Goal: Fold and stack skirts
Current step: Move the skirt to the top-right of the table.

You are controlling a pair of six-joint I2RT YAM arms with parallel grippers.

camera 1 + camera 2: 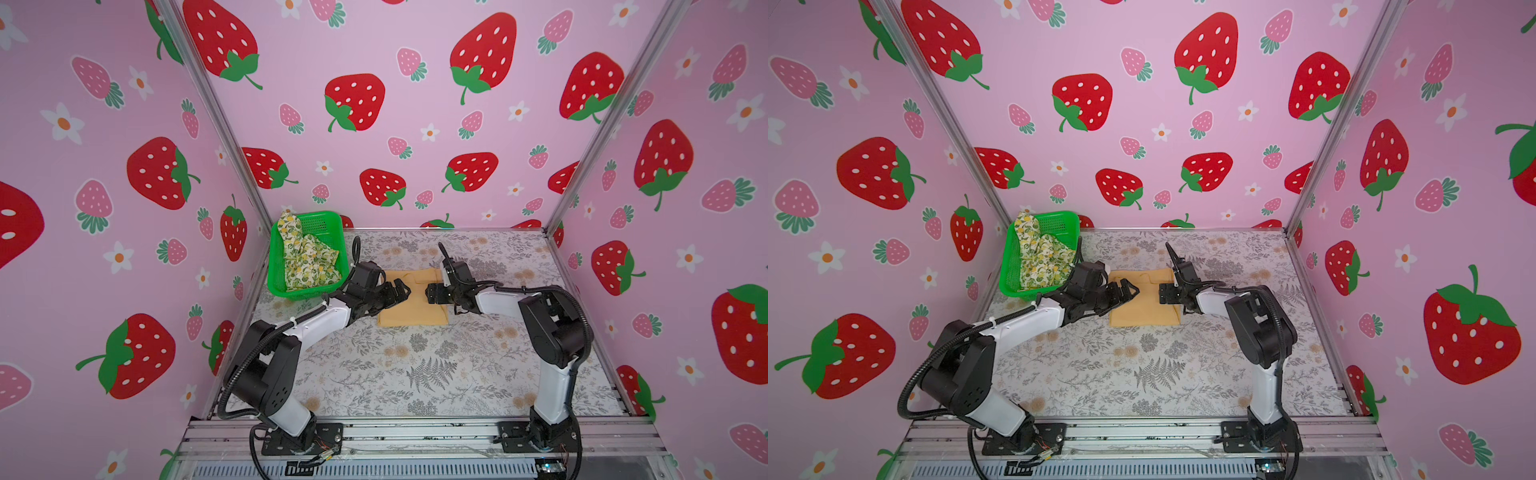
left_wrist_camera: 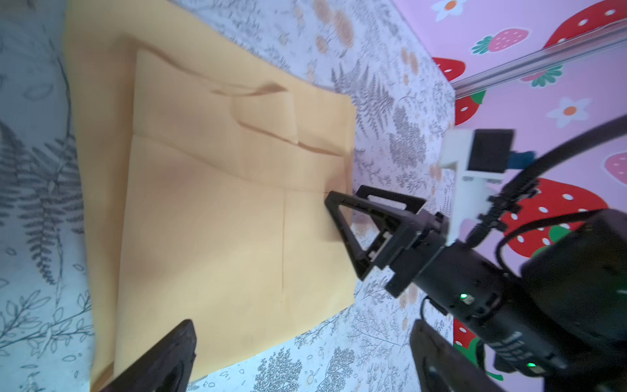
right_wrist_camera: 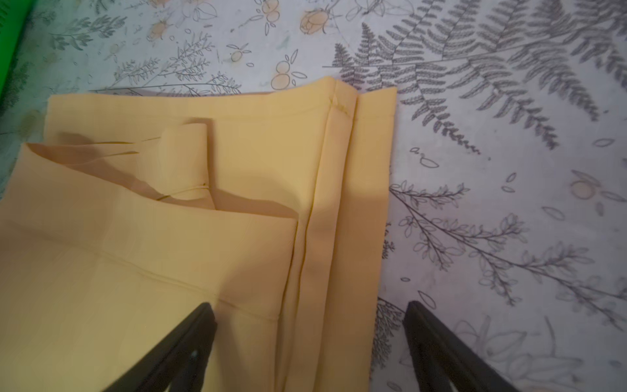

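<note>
Mustard-yellow skirt (image 1: pixel 415 316) flat on table (image 1: pixel 415 365) beneath left end effector (image 1: pixel 402 291) and right end effector (image 1: pixel 429 294), both released, empty.

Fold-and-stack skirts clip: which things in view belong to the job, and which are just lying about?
Part of the job:
- mustard-yellow skirt, folded flat
- lemon-print skirt, bunched, unfolded
- left gripper and right gripper, both open over the mustard-yellow skirt

Just there:
- green mesh basket, holding the lemon-print skirt
- table with its floral cover
</note>
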